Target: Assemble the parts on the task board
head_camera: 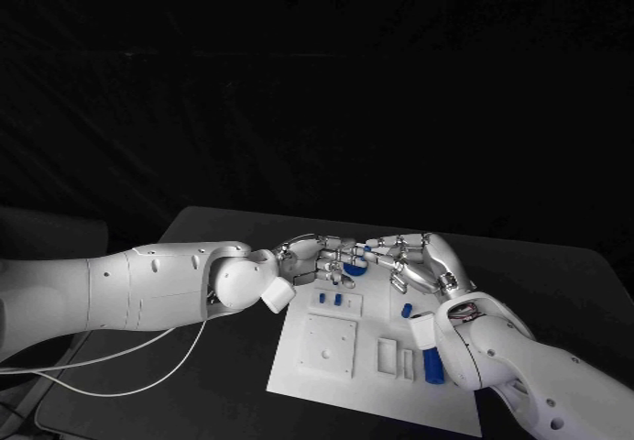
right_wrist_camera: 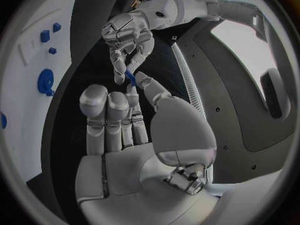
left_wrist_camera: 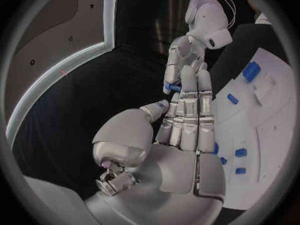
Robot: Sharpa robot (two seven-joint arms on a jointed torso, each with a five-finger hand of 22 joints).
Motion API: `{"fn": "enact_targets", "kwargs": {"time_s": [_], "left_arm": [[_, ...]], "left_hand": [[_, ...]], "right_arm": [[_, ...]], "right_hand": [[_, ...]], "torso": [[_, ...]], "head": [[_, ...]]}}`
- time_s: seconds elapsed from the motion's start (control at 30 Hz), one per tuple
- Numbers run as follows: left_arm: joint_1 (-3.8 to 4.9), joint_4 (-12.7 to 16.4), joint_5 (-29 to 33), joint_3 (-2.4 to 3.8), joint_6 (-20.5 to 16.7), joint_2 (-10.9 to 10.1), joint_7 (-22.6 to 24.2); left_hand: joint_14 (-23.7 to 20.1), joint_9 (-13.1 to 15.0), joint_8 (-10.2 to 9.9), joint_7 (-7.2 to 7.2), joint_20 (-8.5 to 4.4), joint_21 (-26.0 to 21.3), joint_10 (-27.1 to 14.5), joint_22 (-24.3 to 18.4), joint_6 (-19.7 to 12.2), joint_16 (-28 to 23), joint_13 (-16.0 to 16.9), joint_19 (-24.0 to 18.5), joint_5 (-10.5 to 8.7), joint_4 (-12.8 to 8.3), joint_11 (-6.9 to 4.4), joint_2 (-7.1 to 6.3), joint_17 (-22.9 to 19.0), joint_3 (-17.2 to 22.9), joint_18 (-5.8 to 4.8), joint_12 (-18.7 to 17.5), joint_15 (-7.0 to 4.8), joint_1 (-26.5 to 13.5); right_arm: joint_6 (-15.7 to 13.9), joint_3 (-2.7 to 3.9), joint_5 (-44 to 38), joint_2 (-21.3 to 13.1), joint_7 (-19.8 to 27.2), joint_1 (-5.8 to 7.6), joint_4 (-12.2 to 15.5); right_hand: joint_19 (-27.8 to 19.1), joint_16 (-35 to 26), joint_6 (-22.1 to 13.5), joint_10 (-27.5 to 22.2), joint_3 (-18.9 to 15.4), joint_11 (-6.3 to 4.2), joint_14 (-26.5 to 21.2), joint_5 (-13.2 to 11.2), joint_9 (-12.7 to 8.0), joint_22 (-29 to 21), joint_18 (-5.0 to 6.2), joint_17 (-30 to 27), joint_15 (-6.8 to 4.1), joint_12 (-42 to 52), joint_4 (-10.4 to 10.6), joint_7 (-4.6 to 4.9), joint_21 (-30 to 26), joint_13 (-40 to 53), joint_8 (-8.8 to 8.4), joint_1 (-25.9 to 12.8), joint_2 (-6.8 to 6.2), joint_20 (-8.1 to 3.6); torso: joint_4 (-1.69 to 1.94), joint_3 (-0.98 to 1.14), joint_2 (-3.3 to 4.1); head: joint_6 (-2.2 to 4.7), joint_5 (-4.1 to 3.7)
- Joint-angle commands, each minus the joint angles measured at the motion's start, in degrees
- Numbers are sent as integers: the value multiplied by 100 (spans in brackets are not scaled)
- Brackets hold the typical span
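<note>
We are watching the left hand (head_camera: 307, 258) reaching in above the task board's (head_camera: 346, 390) far edge, fingers (left_wrist_camera: 187, 110) stretched nearly straight and close together. A small blue part (right_wrist_camera: 130, 76) is sitting between its fingertips and those of the right hand (head_camera: 420, 264); which hand is gripping it we cannot tell. More blue parts (head_camera: 335, 299) are lying on the board, which is resting on the black surface (head_camera: 555, 275).

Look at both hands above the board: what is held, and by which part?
A small blue part sits between the fingertips of the left hand and right hand, gripped at its ends; which hand bears it cannot be told.
</note>
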Motion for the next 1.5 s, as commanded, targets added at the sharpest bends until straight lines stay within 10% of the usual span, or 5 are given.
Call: {"fn": "enact_targets", "kwargs": {"time_s": [0.03,1.0,1.5], "left_arm": [[6,7,52,10,75,6,106],[6,-8,-220,11,197,4,90],[6,-42,-300,12,302,0,113]], "left_hand": [[-11,6,31,3,-7,19,21,17,72,69,0,-6,-23,-101,12,-27,17,0,8,-20,13,-11],[-211,2,23,7,-43,1130,172,1204,414,487,-7,-784,-20,-1310,16,-416,126,-395,198,-28,-9,957],[-352,1,21,15,-39,1546,208,1729,404,635,-3,-1156,-23,-1387,9,-579,144,-415,244,-26,-19,1220]], "right_arm": [[130,-1,10,-3,42,-9,-3],[155,0,9,3,20,-9,-30],[174,1,9,5,27,-9,-33]], "right_hand": [[20,-25,-39,-40,-28,2,-15,32,10,551,-41,-1,-7,3,-1,-9,6,9,-14,-8,49,13],[15,-25,-44,-49,-41,5,-16,26,10,550,-41,-2,-6,-1,0,-8,7,10,-14,-5,54,15],[10,-30,-44,-50,-41,6,-20,32,11,548,-40,-5,-5,5,0,-6,-1,16,-13,3,71,16]], "torso": [[-2,3,3],[0,3,2],[-1,3,2]], "head": [[-1,1],[-11,4],[-14,4]]}}
